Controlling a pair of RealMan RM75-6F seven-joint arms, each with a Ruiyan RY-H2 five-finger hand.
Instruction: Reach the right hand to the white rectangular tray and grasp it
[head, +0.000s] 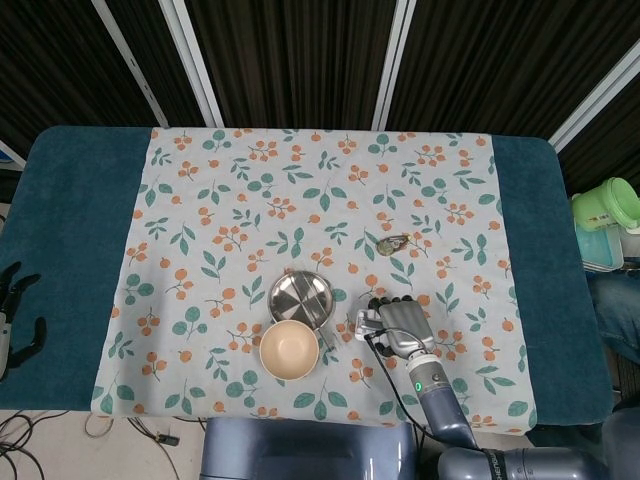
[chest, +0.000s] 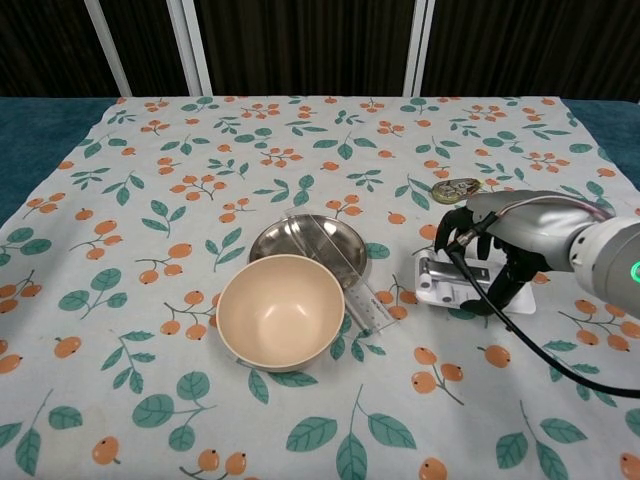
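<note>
The white rectangular tray (chest: 447, 284) is a small flat piece right of the bowl, and in the chest view it looks raised just off the cloth. My right hand (chest: 503, 236) is over its right part, fingers curled down around it, gripping it. From the head view only the tray's left end (head: 361, 324) shows beside the right hand (head: 401, 323). My left hand (head: 14, 312) hangs off the table's left edge with fingers apart, holding nothing.
A beige bowl (chest: 281, 311) stands in front of a steel plate (chest: 308, 240), with a clear plastic strip (chest: 352, 288) across them. A small oval object (chest: 455, 189) lies farther back. A black cable (chest: 500, 322) trails from my right wrist. A green cup (head: 607, 203) sits off the table's right.
</note>
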